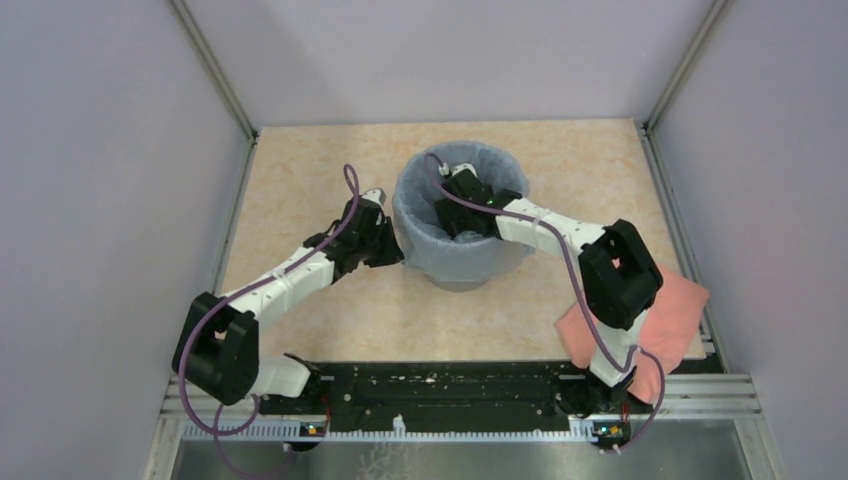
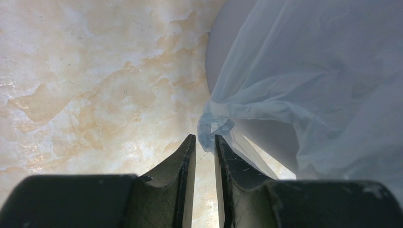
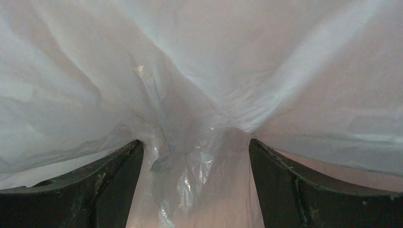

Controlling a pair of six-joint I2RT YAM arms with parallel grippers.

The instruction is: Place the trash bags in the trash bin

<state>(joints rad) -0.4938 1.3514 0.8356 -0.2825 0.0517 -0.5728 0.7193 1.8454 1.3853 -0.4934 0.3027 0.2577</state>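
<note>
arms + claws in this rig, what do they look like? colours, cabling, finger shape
Both arms have white link shells with bulky black joint housings. A purple cable loops loosely along each. The left claw has two dark, tapered fingers with pale inner faces; the right claw has dark, scuffed, curved fingers. No markings legible.

Marbled table (image 1: pixel 300 180) carries bin (image 1: pixel 470 270) and cloth (image 1: pixel 675 310).

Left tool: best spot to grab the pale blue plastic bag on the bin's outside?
Take the bunched fold of the thin pale blue plastic bag hanging just past the left tool, outside the grey round plastic bin. Come in slanting down from the bin's left; the gathered film gives more to pinch than the smooth draped skirt beside it.
</note>
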